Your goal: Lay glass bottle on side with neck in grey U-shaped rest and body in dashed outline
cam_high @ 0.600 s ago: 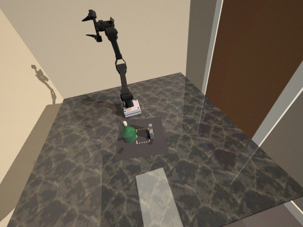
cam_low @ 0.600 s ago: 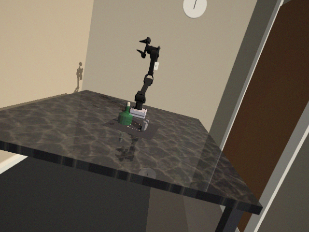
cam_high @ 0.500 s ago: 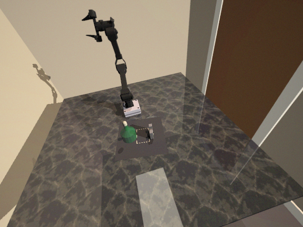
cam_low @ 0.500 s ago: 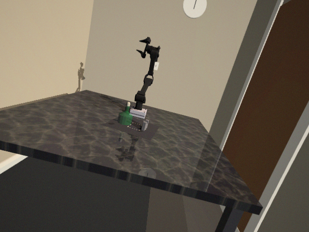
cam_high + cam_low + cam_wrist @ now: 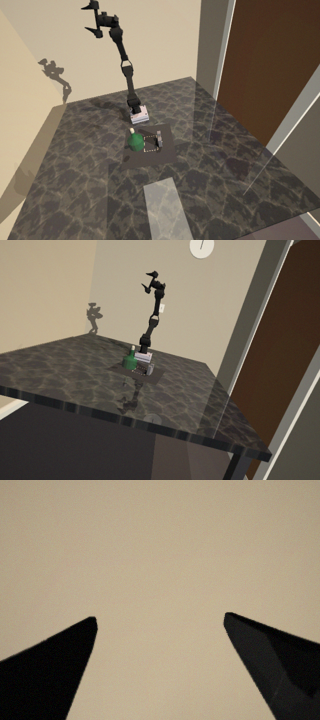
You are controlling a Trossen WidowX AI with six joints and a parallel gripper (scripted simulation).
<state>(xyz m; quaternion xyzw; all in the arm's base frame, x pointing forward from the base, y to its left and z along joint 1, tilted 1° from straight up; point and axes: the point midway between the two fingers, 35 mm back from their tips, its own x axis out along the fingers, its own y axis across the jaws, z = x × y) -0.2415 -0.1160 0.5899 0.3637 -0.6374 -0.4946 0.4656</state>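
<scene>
1. Across the lower half of the exterior view, front edge nearest: dark marbled table (image 5: pixel 211 175) (image 5: pixel 77 384), light veining, glossy, reflecting the arm.
2. Mid-frame, set back from that edge: thin dark mat (image 5: pixel 152 160) (image 5: pixel 155 379), flat on the tabletop.
3. On the mat, right of the bottle: grey U-shaped rest (image 5: pixel 159 139) (image 5: pixel 150 369), upright. Dashed outline (image 5: pixel 150 150) between the two.
4. Just left of the outline in the top view: green glass bottle (image 5: pixel 135 142) (image 5: pixel 129 362), standing upright on the mat, pale cap (image 5: pixel 131 130) (image 5: pixel 133 347) uppermost. Neck outside the rest; body not laid down.
5. Behind the mat: pale base block (image 5: pixel 140 120) (image 5: pixel 143 358), black WidowX arm (image 5: pixel 120 46) (image 5: pixel 157 304) rising from it.
6. Upper left of the top view, upper centre of the exterior: gripper (image 5: pixel 82 18) (image 5: pixel 143 278) (image 5: pixel 162 620), high above the bottle and well apart from it. Fingers spread wide, nothing between them; wrist view shows plain beige wall past both tips.
7. Farther back, exterior view: white wall plate (image 5: pixel 161 308) beside the arm; round white clock (image 5: pixel 196 247) at the top edge.
</scene>
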